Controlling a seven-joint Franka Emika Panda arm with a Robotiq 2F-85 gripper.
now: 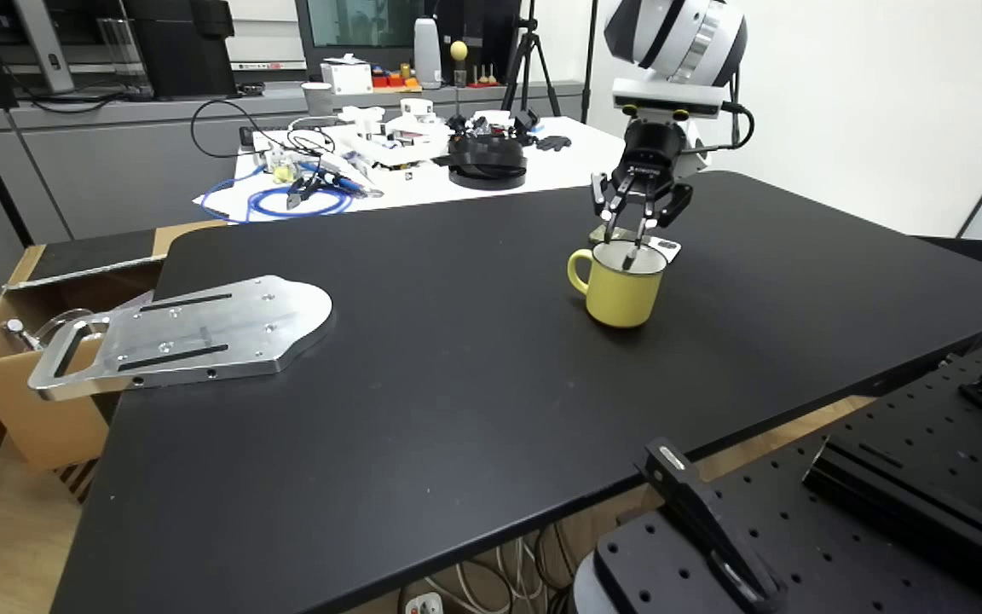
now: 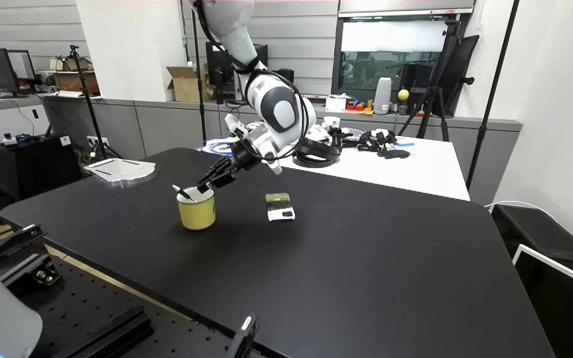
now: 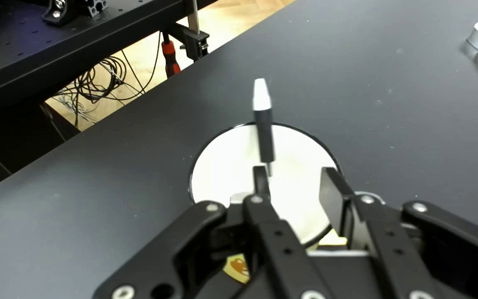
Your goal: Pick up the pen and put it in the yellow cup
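Observation:
The yellow cup (image 1: 623, 296) stands upright on the black table, its handle showing in an exterior view. It also shows in an exterior view (image 2: 198, 215) and in the wrist view (image 3: 218, 166), where its white inside shows. The pen (image 3: 265, 137), dark with a white end, slants out of the cup past the rim; its thin lower end is inside. The pen also shows in both exterior views (image 1: 629, 258) (image 2: 183, 192). My gripper (image 3: 296, 176) is just above the cup mouth, fingers apart with nothing between them. It shows in both exterior views (image 1: 625, 234) (image 2: 208, 185).
A phone-like flat item (image 2: 280, 207) lies on the table beside the cup. A silver metal plate (image 1: 201, 328) lies at a table edge. A white table (image 1: 406, 179) with cables and parts stands behind. A black perforated platform (image 1: 849, 512) adjoins the table's front edge.

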